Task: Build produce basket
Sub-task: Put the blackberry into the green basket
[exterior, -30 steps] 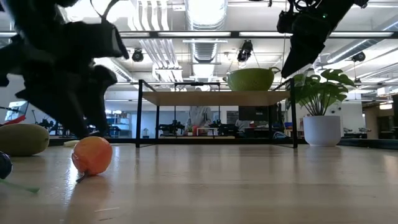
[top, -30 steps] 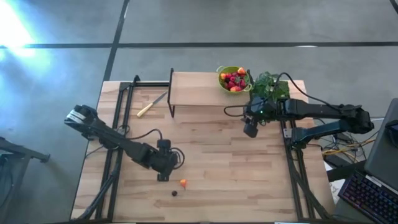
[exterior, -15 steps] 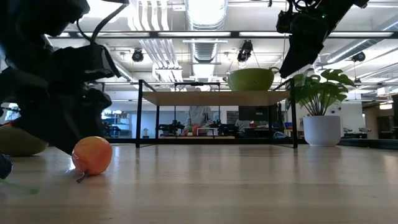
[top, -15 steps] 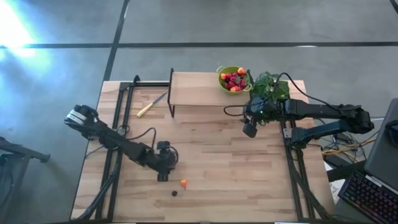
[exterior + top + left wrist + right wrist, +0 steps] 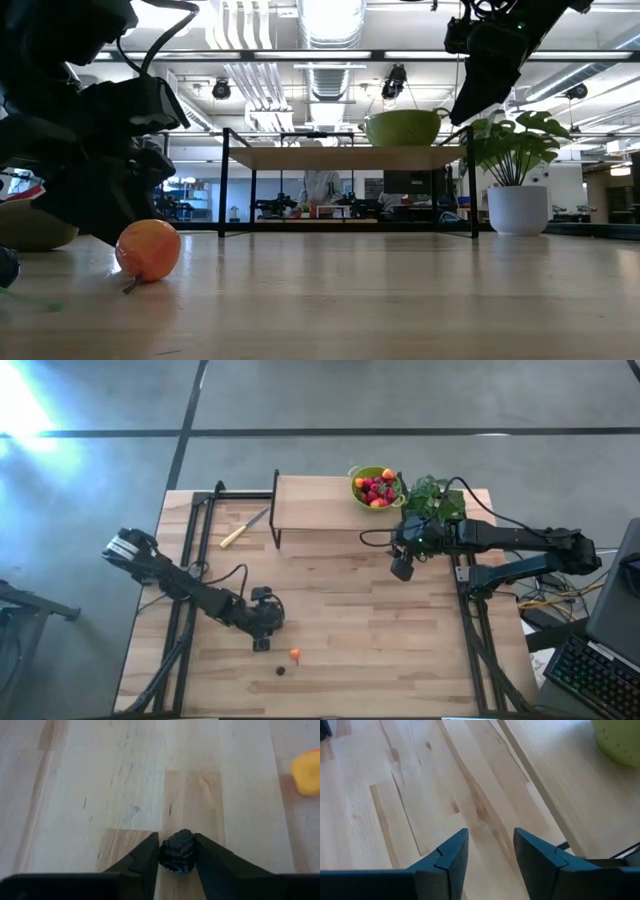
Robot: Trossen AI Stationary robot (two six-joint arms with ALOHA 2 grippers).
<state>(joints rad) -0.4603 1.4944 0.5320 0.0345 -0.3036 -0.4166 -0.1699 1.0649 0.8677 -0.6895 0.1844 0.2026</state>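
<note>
The table point(image 5: 380, 630) under me is pale butcher-block, long wood strips with a visible grain. I take the shelf point(image 5: 315, 502) as my landmark: a flat wooden board on a thin black metal frame, standing at the table's far edge.

On the shelf's right end sits the basket point(image 5: 376, 487), a round lime-green bowl with small holes in its wall, heaped with little red and orange fruits. Just right of the shelf is a leafy green plant point(image 5: 434, 498) in a smooth white pot point(image 5: 517, 210).

My right claw point(image 5: 403, 568) hangs in the air in front of the shelf's right end, its two dark, angular fingers point(image 5: 442, 860) apart with only bare wood between them.

Left of the shelf lies a knife point(image 5: 243, 528) with a yellow handle, slim and flat on the table.

My left claw point(image 5: 262, 643) is down at the table, well in front of the shelf and toward its left end. Its fingers point(image 5: 142, 860) are clenched on a small dark berry point(image 5: 178, 852), bumpy and knobbly like a blackberry, both fingers touching its sides.

Near that claw, on its right, rests a smooth round orange fruit point(image 5: 295, 654), with a tiny stem. Another dark berry point(image 5: 281, 670) lies just beside the fruit, farther from the shelf.
</note>
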